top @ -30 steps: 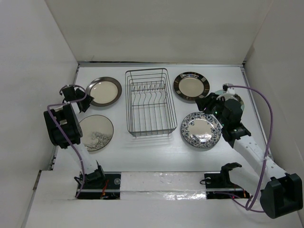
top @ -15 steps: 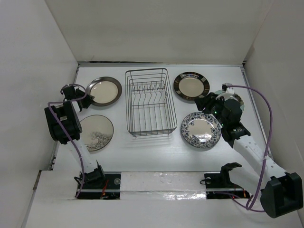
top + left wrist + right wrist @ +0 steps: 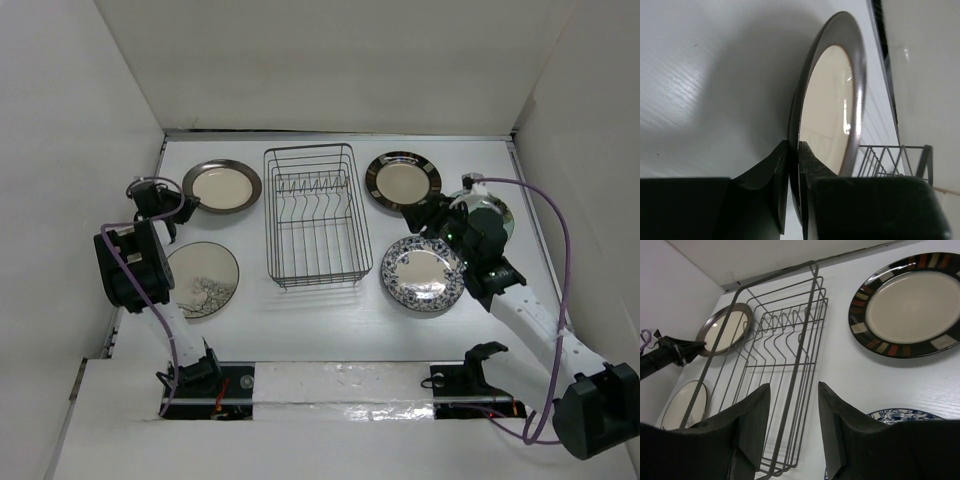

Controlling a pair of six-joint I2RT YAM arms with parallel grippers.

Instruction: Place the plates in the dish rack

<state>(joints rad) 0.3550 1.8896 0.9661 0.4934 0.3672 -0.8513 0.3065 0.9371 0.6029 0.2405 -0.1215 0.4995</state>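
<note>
Left hand (image 3: 794, 150) clamped on rim of dark-rimmed plate (image 3: 832, 100), near far-left corner of desk (image 3: 330, 320). Step: first pickup. Next: lift, stand upright between tines of dish rack (image 3: 268, 215). Right hand (image 3: 794, 386) spread apart, empty.

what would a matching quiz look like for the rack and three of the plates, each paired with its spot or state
Things:
1. dish rack
2. metallic-rimmed plate
3. blue floral plate
4. black-rimmed plate

Places or states:
A. lying flat, far right of the rack
B. pinched at its rim by the left gripper
C. mid-table, holding no plates
D. lying flat, near right of the rack

Pairs: 1-C, 2-B, 3-D, 4-A
</note>
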